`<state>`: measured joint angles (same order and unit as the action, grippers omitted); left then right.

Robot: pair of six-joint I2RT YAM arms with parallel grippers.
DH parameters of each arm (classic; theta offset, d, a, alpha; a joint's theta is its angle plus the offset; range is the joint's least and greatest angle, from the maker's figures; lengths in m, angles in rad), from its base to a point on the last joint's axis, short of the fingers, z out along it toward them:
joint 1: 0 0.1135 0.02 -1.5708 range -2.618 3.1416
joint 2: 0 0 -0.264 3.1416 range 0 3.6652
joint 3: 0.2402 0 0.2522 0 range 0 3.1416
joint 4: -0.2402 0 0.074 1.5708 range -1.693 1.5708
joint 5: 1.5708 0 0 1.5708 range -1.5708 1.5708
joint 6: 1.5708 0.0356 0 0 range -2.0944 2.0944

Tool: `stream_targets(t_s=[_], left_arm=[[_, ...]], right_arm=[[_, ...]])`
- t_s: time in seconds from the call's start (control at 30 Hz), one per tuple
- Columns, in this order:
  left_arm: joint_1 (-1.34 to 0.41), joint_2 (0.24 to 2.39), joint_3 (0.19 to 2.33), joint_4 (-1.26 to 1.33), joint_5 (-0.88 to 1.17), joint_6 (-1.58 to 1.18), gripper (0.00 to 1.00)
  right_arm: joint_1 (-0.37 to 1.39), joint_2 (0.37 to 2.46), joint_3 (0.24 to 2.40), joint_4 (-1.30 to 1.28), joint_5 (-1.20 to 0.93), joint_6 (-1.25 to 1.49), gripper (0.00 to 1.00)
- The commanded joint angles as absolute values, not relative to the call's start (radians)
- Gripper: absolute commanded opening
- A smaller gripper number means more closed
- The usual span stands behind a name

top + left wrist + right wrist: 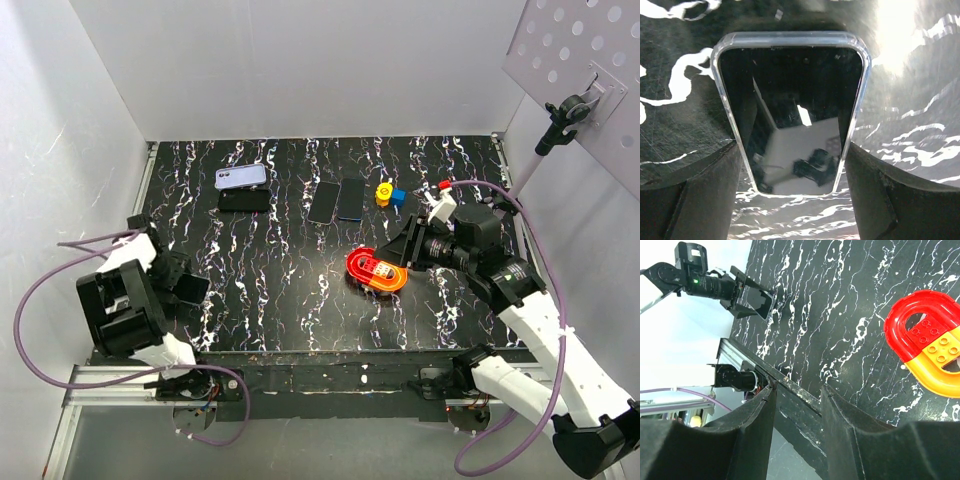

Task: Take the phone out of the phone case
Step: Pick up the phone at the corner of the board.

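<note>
Left fingers [695, 200] are clamped on both long edges of the phone case [790, 39], a clear glossy shell with rounded corners, down in the lower left of the top view. The phone [795, 120] sits inside it, its black screen dark and mirror-like, with the black marbled bench [920, 125] behind. Right fingers [745, 440] stand apart, gripping nothing, near the red-and-yellow toy [925, 340].

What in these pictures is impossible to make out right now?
Left wrist: the back of the phone and case, facing away.
Top view: whether the phone sits fully in the case; too small, in the left pincer.
Right wrist: the red-yellow toy, cut off by the right edge.
</note>
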<state>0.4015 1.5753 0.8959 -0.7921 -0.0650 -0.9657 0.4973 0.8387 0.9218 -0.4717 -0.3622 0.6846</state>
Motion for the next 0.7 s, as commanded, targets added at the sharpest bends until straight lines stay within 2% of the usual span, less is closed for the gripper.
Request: stream_targets(t_s=[0.0, 0.2, 0.33, 0.57, 0.67], left_arm=[[0.266, 1.464, 0.812, -0.686, -0.024, -0.752, 0.0], [-0.024, 1.192, 0.801, -0.516, 0.282, -0.721, 0.0], [-0.246, 1.149, 0.87, -0.48, 0.288, -0.805, 0.0], [-0.564, 1.219, 0.994, -0.477, 0.198, -0.971, 0.0], [-0.644, 1.253, 1.052, -0.488, 0.155, -0.992, 0.0]], right_arm=[[0.492, 0.842, 0.923, -0.428, -0.387, 0.701, 0.48], [0.492, 0.88, 0.867, -0.379, -0.446, 0.749, 0.47], [0.515, 0.954, 0.857, -0.35, -0.548, 0.726, 0.46], [0.678, 1.012, 0.871, -0.285, -0.436, 0.719, 0.48], [0.725, 1.026, 0.859, -0.247, -0.399, 0.733, 0.5]])
